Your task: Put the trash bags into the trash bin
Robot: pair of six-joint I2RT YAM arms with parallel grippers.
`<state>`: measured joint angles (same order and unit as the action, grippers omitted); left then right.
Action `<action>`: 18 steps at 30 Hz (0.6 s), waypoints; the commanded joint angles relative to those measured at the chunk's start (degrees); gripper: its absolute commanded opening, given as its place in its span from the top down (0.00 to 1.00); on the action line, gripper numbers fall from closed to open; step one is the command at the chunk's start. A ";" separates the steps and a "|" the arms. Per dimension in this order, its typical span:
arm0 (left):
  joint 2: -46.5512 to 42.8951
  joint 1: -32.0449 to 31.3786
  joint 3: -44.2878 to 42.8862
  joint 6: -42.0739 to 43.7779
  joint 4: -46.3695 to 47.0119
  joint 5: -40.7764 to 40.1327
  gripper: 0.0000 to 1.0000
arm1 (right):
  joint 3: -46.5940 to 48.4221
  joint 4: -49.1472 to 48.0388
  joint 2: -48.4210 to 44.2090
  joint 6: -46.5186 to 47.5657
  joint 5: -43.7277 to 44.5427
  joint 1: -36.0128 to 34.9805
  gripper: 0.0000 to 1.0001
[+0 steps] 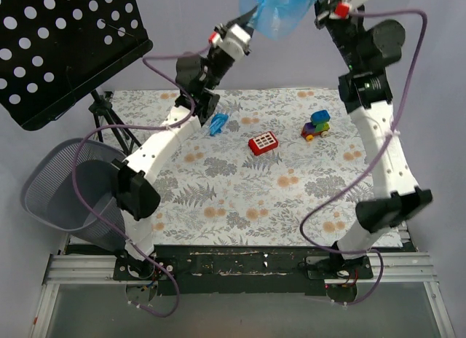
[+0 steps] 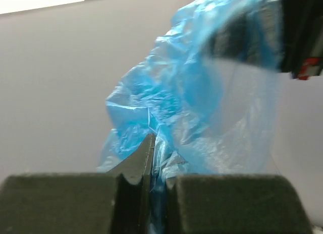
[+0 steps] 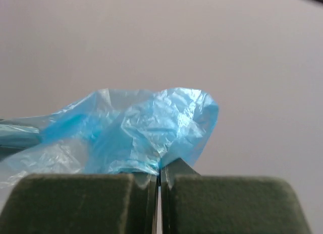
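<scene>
Holding the blue trash bag (image 1: pixel 280 16) aloft — left fingers (image 2: pixel 137 165) and right fingers (image 3: pixel 177 169) clamped on its film — well apart from the mesh trash bin (image 1: pixel 51 191).

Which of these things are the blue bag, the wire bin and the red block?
blue bag (image 1: pixel 280 14), top view, middle of the crinkled film.
wire bin (image 1: pixel 51 189), top view, its mesh wall.
red block (image 1: pixel 263 143), top view, its top face.

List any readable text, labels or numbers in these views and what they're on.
No text is legible in any view.
Red block: white squares only, no characters.
Red tag on the left arm: too small to read.
Red tag on the right arm: too small to read.
Trash bag: no print visible.
</scene>
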<state>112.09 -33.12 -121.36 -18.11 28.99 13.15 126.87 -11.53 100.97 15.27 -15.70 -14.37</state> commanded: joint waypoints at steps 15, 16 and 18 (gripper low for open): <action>-50.04 -8.10 75.93 5.39 -28.62 13.40 1.00 | -78.28 48.17 -60.28 18.49 -13.75 -12.00 0.99; -50.04 -8.18 74.53 3.71 -30.99 13.14 1.00 | -76.87 48.70 -59.49 16.74 -13.13 -12.00 0.99; -49.43 -8.18 72.07 -1.55 -33.90 11.04 1.00 | -74.41 48.71 -57.91 12.62 -12.34 -12.00 0.99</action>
<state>63.53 -41.71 -43.79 -5.08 -0.21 28.03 47.46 36.01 40.14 36.16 -27.86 -26.41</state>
